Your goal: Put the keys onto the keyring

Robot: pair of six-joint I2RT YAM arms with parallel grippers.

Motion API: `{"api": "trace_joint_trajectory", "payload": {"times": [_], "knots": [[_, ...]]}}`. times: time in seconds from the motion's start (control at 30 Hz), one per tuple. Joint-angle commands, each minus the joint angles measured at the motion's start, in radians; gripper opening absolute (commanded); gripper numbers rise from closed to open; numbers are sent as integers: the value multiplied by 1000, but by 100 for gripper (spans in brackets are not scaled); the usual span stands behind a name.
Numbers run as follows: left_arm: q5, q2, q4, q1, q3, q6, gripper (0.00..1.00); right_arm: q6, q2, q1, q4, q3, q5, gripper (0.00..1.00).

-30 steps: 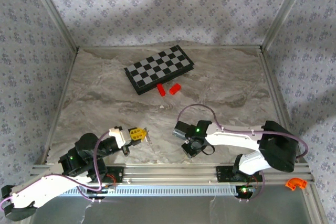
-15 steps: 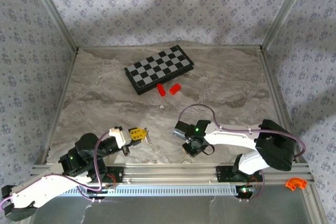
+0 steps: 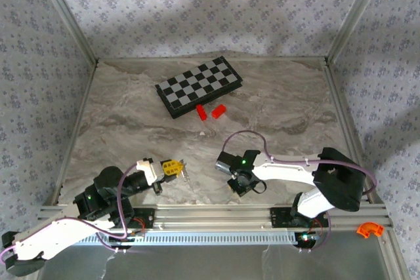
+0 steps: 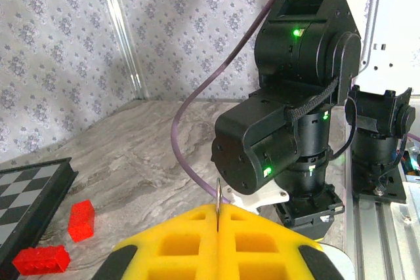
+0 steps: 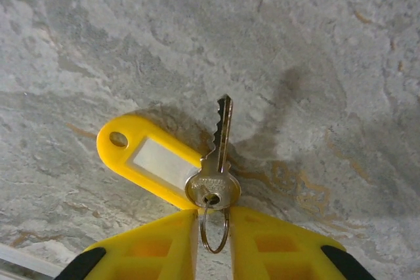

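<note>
Grey tabletop (image 5: 315, 44): key (image 5: 220, 149) points straight up-frame from the right end effector (image 5: 212, 214), its ring (image 5: 213, 231) between the fingers (image 5: 151, 240), perhaps pinched. Left end effector (image 4: 217, 211) pinches thin metal (image 4: 217, 193).

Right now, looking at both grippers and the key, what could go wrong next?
1. The left gripper pinches a thin metal piece by its edge at the very fingertips, so it may twist or slip.
2. The ring sits in the gap between the right gripper's fingers. The key and yellow tag stick out past them and might snag.
3. The grippers are well apart now, but they could bump if they come together.
</note>
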Motion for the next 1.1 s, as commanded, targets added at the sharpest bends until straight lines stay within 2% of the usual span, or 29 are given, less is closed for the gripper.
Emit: {"api": "trace_joint_trajectory", "payload": {"times": [0.0, 0.3, 0.57, 0.8, 1.07], "knots": [[5, -20, 35, -7, 8, -3, 0, 0, 4, -4, -10, 15, 27, 19], [5, -21, 35, -7, 7, -5, 0, -2, -20, -4, -10, 11, 26, 16], [4, -20, 37, -7, 5, -3, 0, -12, -112, 7, 50, -9, -44, 34], [6, -20, 37, -7, 6, -4, 0, 27, -204, 4, -23, -10, -8, 38], [7, -30, 37, -7, 6, -6, 0, 34, -123, 31, -32, 5, 59, 37]]}}
